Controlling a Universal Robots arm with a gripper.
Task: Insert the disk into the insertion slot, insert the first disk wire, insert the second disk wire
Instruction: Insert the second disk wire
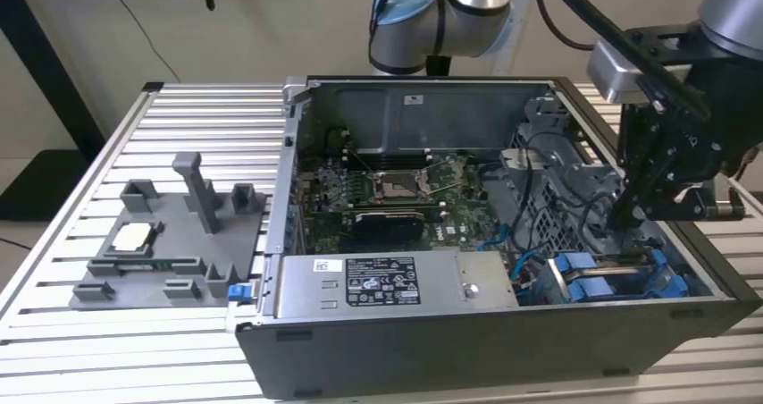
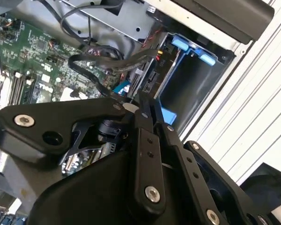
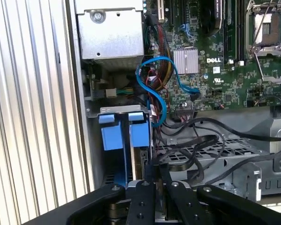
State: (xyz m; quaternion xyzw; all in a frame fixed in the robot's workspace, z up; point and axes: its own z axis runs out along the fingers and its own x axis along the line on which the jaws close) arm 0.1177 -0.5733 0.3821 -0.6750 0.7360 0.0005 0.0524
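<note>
Reaching: my claw (image 1: 628, 214) hangs inside the open PC case (image 1: 477, 350), at the corner on the exterior view's right, just above the blue carrier.
Claw state: my fingers (image 2: 147, 122) are pressed together, tips meeting; in both wrist views they look to pinch a thin black cable, though I cannot tell for sure what sits between them.
Disk: the disk (image 1: 614, 274) lies low in that corner in its bright blue carrier; in the first wrist view its blue tabs (image 3: 124, 131) stand just beyond my fingertips.
Insertion slot: the insertion slot (image 3: 96, 154) is the grey sheet-metal bay around the carrier, against the case wall; the disk sits inside it.
Wires: a blue cable (image 3: 161, 84) loops from the board toward the bay, and black cables (image 3: 201, 136) cross the perforated metal beside my claw.
Power supply: the grey box (image 1: 394, 283) with a sticker lies along the near wall of the case, beside the bay.
Motherboard: the green board (image 1: 394, 194) covers the case floor, well apart from my claw.
Worktop: the ribbed worktop (image 1: 191, 109) carries the case and a grey fixture (image 1: 179, 243) on the exterior view's left.
</note>
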